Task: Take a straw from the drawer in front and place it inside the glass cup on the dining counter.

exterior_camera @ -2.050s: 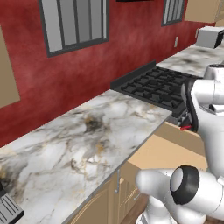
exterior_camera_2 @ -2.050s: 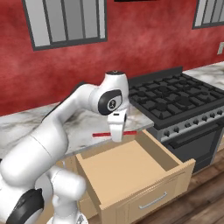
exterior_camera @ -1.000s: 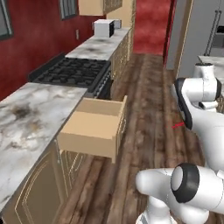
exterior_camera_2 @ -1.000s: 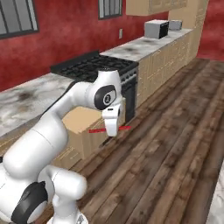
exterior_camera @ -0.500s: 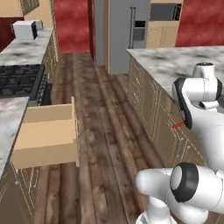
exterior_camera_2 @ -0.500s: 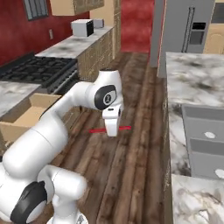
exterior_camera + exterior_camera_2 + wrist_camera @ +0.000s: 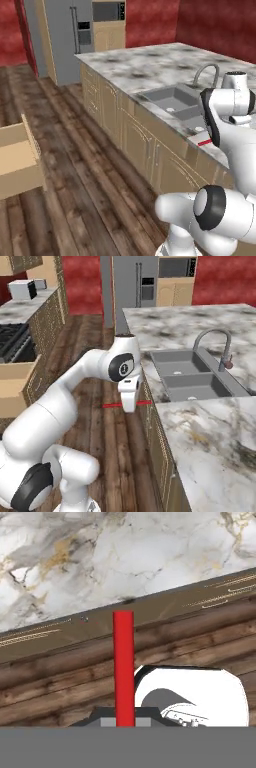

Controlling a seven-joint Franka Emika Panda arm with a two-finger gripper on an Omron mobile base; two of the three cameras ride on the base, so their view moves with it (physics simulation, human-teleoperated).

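Since half a second ago my base has swung round: the stove has left the left base view and the sink counter now fills both. My gripper point(image 7: 128, 407) stays clenched on the straw point(image 7: 112, 404), which lies level across the fingers, its red ends sticking out either side. From the hand view the straw point(image 7: 123, 662) points up toward the marble counter edge point(image 7: 150, 557) above wood flooring. Just beside the gripper stands the counter with its double sink point(image 7: 192, 376) and faucet point(image 7: 215, 343). Well apart, at far left, the drawer point(image 7: 17, 162) hangs open.
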